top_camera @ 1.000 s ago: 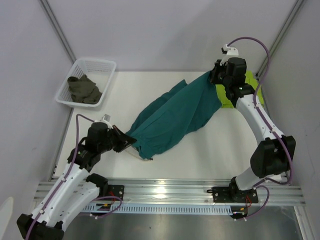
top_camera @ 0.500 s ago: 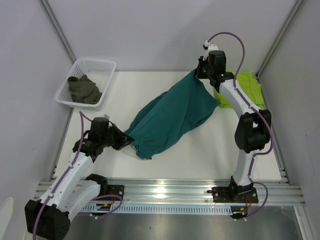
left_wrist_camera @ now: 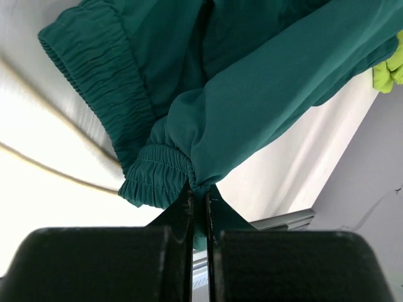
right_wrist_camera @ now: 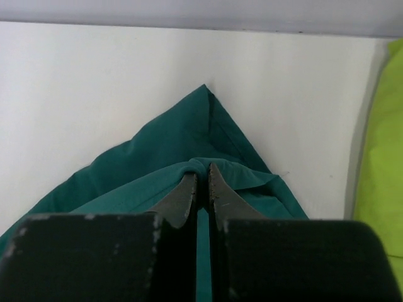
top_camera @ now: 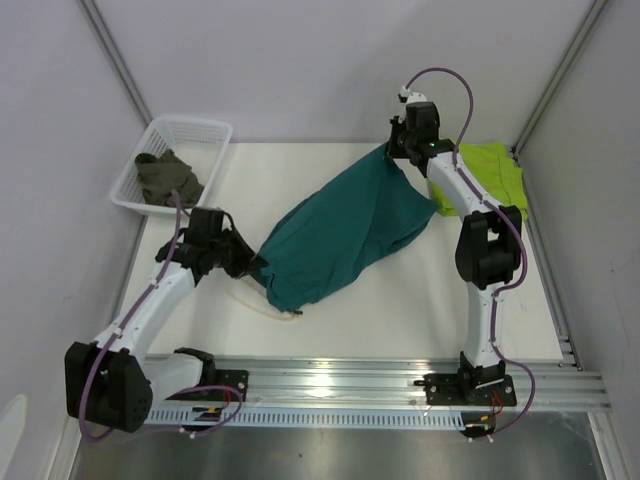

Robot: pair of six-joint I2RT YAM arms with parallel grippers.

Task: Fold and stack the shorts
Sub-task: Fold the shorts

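Note:
The teal shorts (top_camera: 340,232) stretch diagonally across the table between my two grippers. My left gripper (top_camera: 252,264) is shut on their gathered waistband (left_wrist_camera: 157,173) at the near left end; in the left wrist view (left_wrist_camera: 199,192) cloth is pinched between the jaws. My right gripper (top_camera: 392,150) is shut on a leg corner at the far end; the right wrist view (right_wrist_camera: 202,173) shows teal cloth (right_wrist_camera: 157,163) bunched between the tips. A cream drawstring (top_camera: 262,310) trails on the table. The lime-green shorts (top_camera: 490,172) lie flat at the far right. The dark olive shorts (top_camera: 168,180) lie crumpled in the basket.
A white plastic basket (top_camera: 200,130) stands at the far left corner. Grey walls with metal posts close in the table on three sides. An aluminium rail (top_camera: 340,378) runs along the near edge by the arm bases.
My right gripper has carried its corner of the teal shorts left and down. My left gripper has moved slightly back and down with the waistband. The lime-green shorts are now more uncovered.

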